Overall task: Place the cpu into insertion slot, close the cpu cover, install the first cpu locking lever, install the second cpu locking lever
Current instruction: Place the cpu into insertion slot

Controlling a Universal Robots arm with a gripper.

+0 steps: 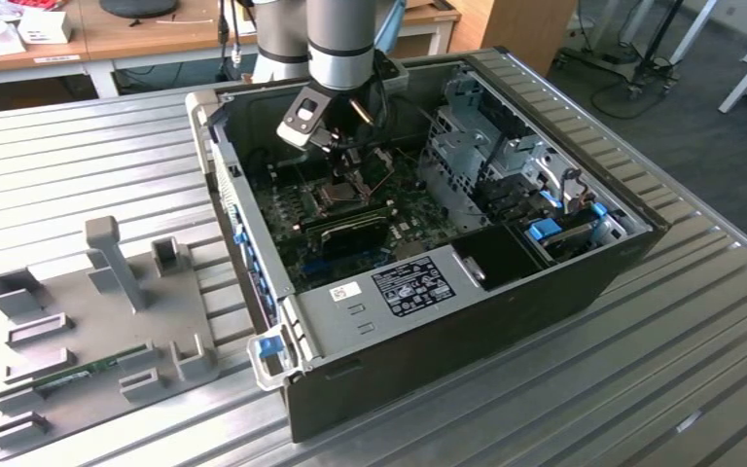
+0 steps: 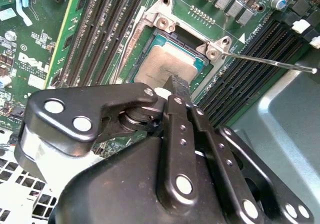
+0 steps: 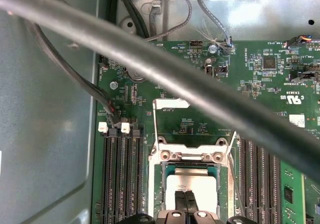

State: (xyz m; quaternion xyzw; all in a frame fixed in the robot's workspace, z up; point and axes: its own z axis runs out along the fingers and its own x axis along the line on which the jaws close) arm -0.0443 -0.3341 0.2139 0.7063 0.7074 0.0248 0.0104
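The cpu point(image 2: 159, 67), a flat square chip with a dull silvery-tan top, lies seated in the insertion slot point(image 2: 150, 47) on the green board inside the open computer case point(image 1: 607, 263). My gripper point(image 2: 175, 85) hangs right over the chip with its two black fingers point(image 3: 180, 200) pressed together, tips at or just above the chip's top. The cpu cover point(image 3: 170, 103) stands flipped up on its hinge, away from the chip. A thin locking lever point(image 2: 267, 63) sticks out raised beside the slot. In the exterior view the gripper point(image 1: 345, 154) reaches down into the case above the insertion slot point(image 1: 343, 192).
Long black memory slots point(image 2: 100, 28) flank the socket on both sides. A thick grey cable point(image 3: 175, 78) crosses in front of the first wrist camera. Silver drive cages point(image 1: 504, 165) fill the case's side at the exterior view's right. A grey fixture tray point(image 1: 88, 331) lies outside on the ribbed table.
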